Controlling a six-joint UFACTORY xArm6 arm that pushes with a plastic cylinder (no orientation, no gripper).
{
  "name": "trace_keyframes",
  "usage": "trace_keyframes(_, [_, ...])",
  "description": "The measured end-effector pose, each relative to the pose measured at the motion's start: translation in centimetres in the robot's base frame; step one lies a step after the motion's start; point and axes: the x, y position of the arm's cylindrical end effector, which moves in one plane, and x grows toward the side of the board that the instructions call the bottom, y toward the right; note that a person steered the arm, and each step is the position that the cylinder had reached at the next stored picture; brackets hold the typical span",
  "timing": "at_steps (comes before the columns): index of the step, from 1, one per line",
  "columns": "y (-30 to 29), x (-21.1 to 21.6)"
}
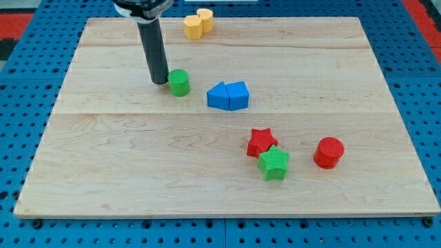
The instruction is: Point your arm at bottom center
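My dark rod comes down from the view's top, and my tip (160, 82) rests on the wooden board (124, 172) in its upper left part. The tip is just left of a green cylinder (179, 83), nearly touching it. A blue triangle and a blue cube lie to the right of the green cylinder. A red star (261, 142) and a green star (274, 162) touch each other at the lower right. A red cylinder (329, 152) stands further right. A yellow block (198, 23) sits at the top edge.
The board lies on a blue pegboard surface (27, 83). A red area (21, 17) shows at the view's top left corner.
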Motion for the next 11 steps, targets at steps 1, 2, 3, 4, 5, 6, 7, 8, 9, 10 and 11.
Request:
trace_keyframes(1, [6.3,0.0])
trace_keyframes(2, [8.4,0.3])
trace_keyframes(3, [5.4,0.7])
trace_keyframes(4, [3.8,0.7])
trace_keyframes(5, [2.8,0.7])
trace_keyframes(6, [1.9,0.7])
trace_keyframes(7, [1.0,0.7])
trace_keyframes(8, [0.3,0.7])
trace_keyframes(9, [-0.5,0.7])
trace_keyframes(10, [-1.3,1.1])
trace_keyframes(11, [-3.2,4.9])
